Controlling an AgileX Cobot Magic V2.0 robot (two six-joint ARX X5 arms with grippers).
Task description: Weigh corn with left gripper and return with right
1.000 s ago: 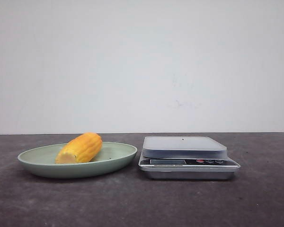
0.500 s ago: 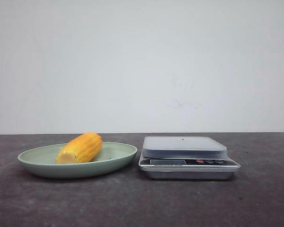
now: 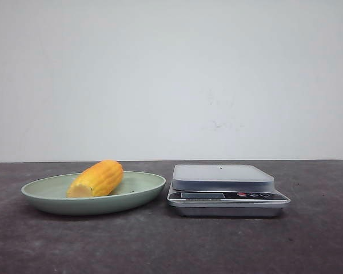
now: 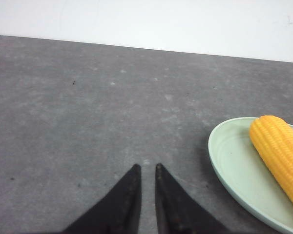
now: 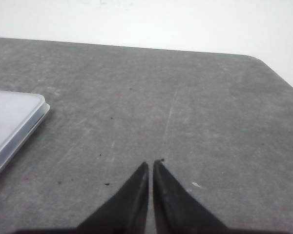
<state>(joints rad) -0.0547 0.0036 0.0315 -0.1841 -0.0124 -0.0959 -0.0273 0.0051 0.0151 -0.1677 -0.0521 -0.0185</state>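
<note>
On a dark grey table [image 3: 171, 245] before a plain white wall, the corn [image 3: 96, 178] lies on its side in a pale green plate [image 3: 138, 198], paler cut end toward the camera. Just beside the plate sits a silver kitchen scale [image 3: 227, 190], its platform bare. The left gripper [image 4: 146, 171] looks nearly clenched, with a thin gap, near the plate; the right gripper [image 5: 151, 165] is clenched on nothing, near the scale.

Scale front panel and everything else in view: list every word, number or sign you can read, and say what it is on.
No text can be read.
scale: its display is dark, no digits show.
Buttons on the panel: any markings are too small to read.
plate, corn and table: no print.
</note>
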